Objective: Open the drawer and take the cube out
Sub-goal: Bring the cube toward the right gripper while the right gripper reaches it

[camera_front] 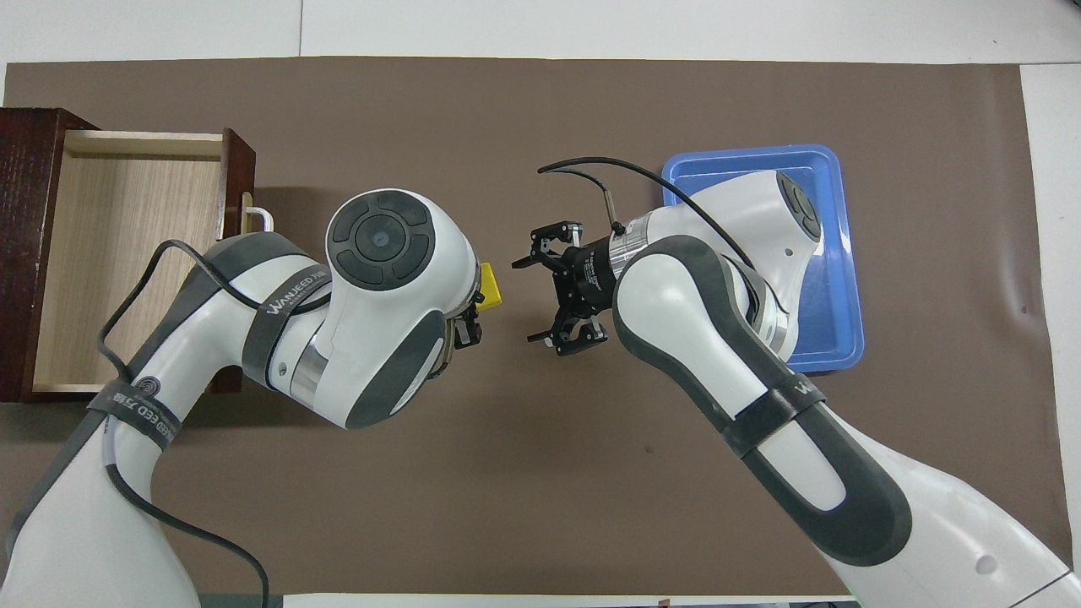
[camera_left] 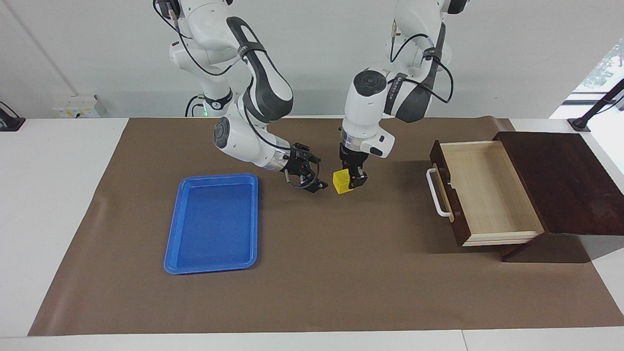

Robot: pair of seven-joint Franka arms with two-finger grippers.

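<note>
You're looking at a bright yellow cube [camera_left: 342,181], a plain blue tray [camera_left: 213,223], a pale wood-grain drawer [camera_left: 487,192] with dark brown front and white handle [camera_left: 435,193], all on a flat brown mat [camera_left: 321,278]

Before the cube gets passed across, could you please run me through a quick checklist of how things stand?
1. Drawer pulled open, nothing in it: ok.
2. Cube out of the drawer, clamped in the left pincer: ok.
3. Cube lifted over the brown mat, between drawer and blue tray: ok.
4. Right pincer open, turned toward the cube: ok.
5. Right pincer touching the cube: not ok, a gap remains.
6. Firmness of the left pincer's grip: cannot tell.
</note>
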